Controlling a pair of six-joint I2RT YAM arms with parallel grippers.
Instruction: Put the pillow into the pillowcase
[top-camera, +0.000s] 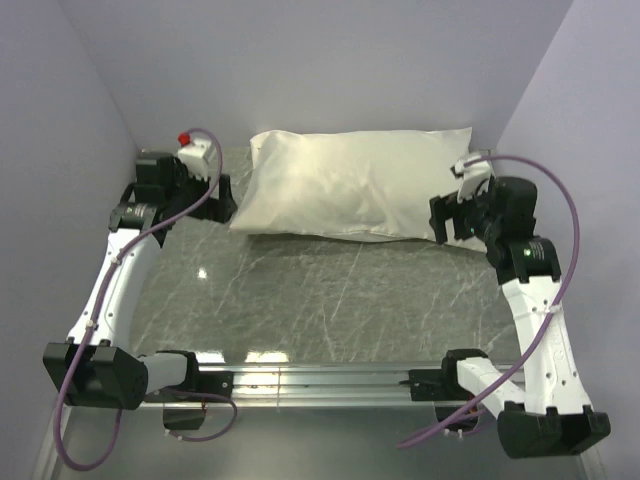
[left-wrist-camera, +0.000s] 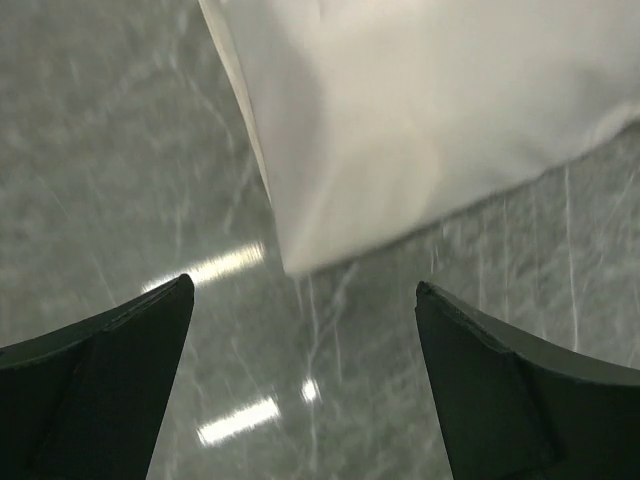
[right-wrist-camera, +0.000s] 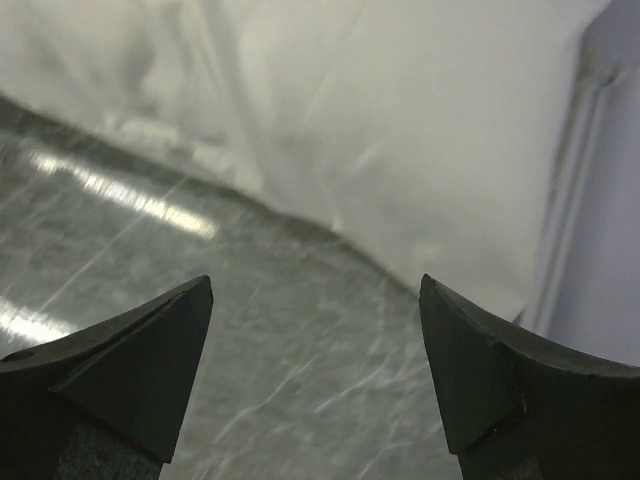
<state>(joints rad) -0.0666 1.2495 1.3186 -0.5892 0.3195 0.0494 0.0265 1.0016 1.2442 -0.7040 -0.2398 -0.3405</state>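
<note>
Left tool (left-wrist-camera: 303, 288), right tool (right-wrist-camera: 316, 282) flank the pillowcase (top-camera: 350, 180) lying left-to-right.

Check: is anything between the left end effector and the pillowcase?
Nothing visible. The left end effector is open and points at the near corner of the pillowcase. Only tabletop shows in the gap between them.

On the grey marbled table (top-camera: 330, 300) lies the plump, filled cream pillowcase (top-camera: 350, 185), stretched lengthwise along the table's far side.
</note>
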